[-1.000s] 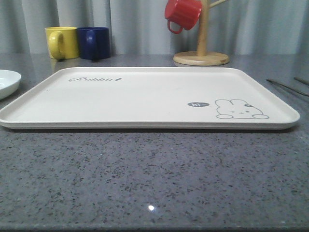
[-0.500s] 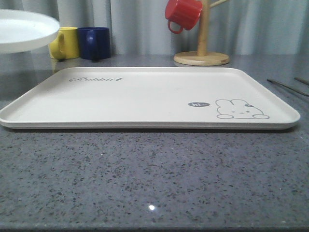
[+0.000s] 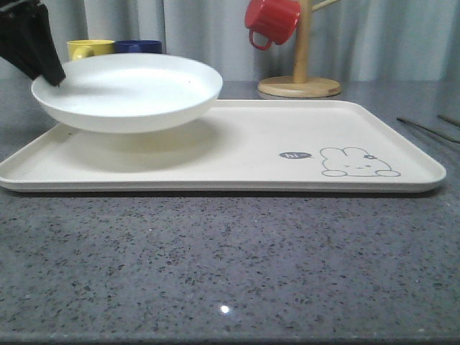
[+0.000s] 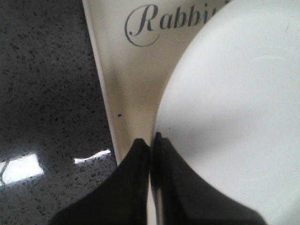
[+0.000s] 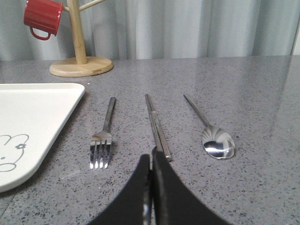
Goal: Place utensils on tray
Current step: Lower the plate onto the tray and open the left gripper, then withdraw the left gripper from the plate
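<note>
The cream tray (image 3: 244, 144) lies in the middle of the grey table. My left gripper (image 3: 52, 75) is shut on the rim of a round white plate (image 3: 129, 90) and holds it just above the tray's left half. In the left wrist view the black fingers (image 4: 136, 168) pinch the plate (image 4: 234, 117) rim over the tray (image 4: 126, 84) near its "Rabbit" lettering. To the right of the tray (image 5: 33, 108) lie the utensils side by side: fork (image 5: 104, 136), chopsticks (image 5: 156, 124) and spoon (image 5: 211, 133). My right gripper (image 5: 151, 157) is shut and empty, its tips at the chopsticks' near end.
A wooden mug tree (image 3: 300, 79) with a red mug (image 3: 272, 21) stands behind the tray. A yellow mug (image 3: 90, 47) and a blue mug (image 3: 138, 46) peek out behind the plate. The chopsticks' thin ends (image 3: 428, 129) point to the back of the table.
The white plate has gone up off the table at the far left and moved right, over the tray's left half, held by my left gripper. Tray and utensils have not moved.
</note>
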`<state>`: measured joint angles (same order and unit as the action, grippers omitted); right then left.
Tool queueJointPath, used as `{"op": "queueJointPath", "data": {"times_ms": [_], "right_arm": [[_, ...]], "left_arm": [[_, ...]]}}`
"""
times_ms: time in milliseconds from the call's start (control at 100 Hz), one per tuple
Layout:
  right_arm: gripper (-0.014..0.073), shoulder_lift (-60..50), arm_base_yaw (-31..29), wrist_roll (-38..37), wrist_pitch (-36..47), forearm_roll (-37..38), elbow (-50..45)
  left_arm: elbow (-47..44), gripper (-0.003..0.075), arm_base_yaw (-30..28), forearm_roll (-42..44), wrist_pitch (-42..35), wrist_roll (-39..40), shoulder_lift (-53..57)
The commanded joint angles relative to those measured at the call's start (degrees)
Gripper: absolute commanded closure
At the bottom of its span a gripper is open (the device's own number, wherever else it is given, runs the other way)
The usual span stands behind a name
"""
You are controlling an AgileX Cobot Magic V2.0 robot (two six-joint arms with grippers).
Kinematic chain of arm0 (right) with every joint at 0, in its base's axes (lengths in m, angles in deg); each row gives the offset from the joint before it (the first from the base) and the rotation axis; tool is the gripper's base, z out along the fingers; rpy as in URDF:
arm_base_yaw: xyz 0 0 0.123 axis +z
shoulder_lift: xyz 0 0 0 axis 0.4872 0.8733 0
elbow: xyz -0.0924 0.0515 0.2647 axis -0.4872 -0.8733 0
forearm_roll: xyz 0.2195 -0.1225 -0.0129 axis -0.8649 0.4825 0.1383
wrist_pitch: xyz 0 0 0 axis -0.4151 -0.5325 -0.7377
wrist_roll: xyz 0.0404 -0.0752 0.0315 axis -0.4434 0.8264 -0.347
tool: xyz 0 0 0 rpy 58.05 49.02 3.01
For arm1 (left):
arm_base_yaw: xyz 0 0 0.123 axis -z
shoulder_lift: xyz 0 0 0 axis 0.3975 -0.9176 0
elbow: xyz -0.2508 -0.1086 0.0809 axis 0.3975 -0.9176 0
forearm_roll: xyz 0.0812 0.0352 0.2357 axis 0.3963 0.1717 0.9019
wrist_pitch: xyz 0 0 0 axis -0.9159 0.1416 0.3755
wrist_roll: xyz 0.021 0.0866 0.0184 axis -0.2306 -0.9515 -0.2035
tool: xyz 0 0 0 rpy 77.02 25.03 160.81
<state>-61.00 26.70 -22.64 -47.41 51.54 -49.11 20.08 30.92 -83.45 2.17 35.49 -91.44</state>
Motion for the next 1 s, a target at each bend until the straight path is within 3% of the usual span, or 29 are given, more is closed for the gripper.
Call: {"op": "queueJointPath", "data": {"times_ms": [0,310,380,500,590,680,770,920,990], "right_arm": [[0.0654,-1.11,-0.25,0.46,4.3,0.19,0.05],[0.0654,-1.11,-0.25,0.46,4.3,0.19,0.05],[0.0654,-1.11,-0.25,0.46,4.3,0.19,0.05],[0.0654,-1.11,-0.25,0.46,4.3,0.19,0.05],[0.0654,-1.11,-0.25,0.46,4.3,0.19,0.05],[0.0654,-1.11,-0.25,0.46,4.3,0.19,0.05],[0.0654,-1.11,-0.25,0.46,4.3,0.19,0.05],[0.0654,-1.11,-0.25,0.46,4.3,0.19,0.05],[0.0654,-1.11,-0.25,0.46,4.3,0.19,0.05]], "left_arm": [[1.87,0.0739,1.12,-0.12,-2.63,0.12,0.95],[1.87,0.0713,1.21,-0.22,-2.87,0.12,-1.55],[1.87,0.0641,1.21,-0.22,-2.87,0.12,-1.55],[1.87,0.0449,1.21,-0.22,-3.1,0.12,-1.55],[2.52,0.0379,1.21,0.16,-3.1,-0.38,-1.44],[4.08,0.0412,1.21,1.74,-3.1,-0.38,-0.48],[4.83,0.0513,1.21,4.75,-5.08,0.9,1.91],[4.83,0.0729,1.21,19.44,-8.05,8.08,7.35],[4.27,0.0739,1.21,25.04,-7.95,9.85,9.63]]}}
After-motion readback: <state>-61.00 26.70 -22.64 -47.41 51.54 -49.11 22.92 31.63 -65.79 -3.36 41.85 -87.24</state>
